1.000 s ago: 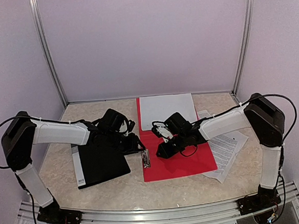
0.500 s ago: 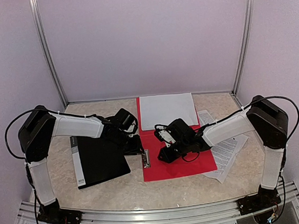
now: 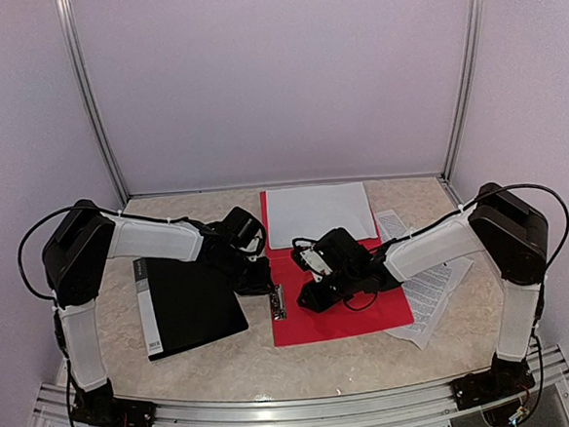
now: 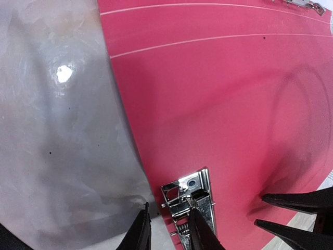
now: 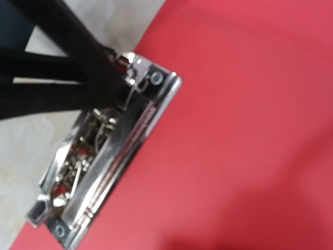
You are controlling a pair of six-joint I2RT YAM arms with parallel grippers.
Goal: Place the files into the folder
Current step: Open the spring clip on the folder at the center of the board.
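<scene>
The red folder (image 3: 369, 310) lies open and flat in the middle of the table, with a metal clip (image 3: 279, 302) at its left edge. One blank white sheet of the files (image 3: 319, 211) lies on its far half. Printed sheets (image 3: 434, 286) stick out from under its right side. My left gripper (image 4: 170, 208) is low over the clip (image 4: 183, 191), jaws narrowly open: one finger over the lever, the other beside the clip's outer edge. My right gripper (image 4: 259, 210) hovers just right of the clip over the red sheet, its tips slightly apart and empty. Its own view shows the clip (image 5: 99, 166) and folder (image 5: 234, 130).
A black folder cover (image 3: 188, 303) lies flat to the left of the red one, under the left arm. Purple walls with metal posts close in the back and sides. The marbled table top (image 3: 226, 359) shows in front.
The left arm has reached further right and brought its gripper down onto the clip, its jaws narrowing. The right gripper has edged toward the front.
</scene>
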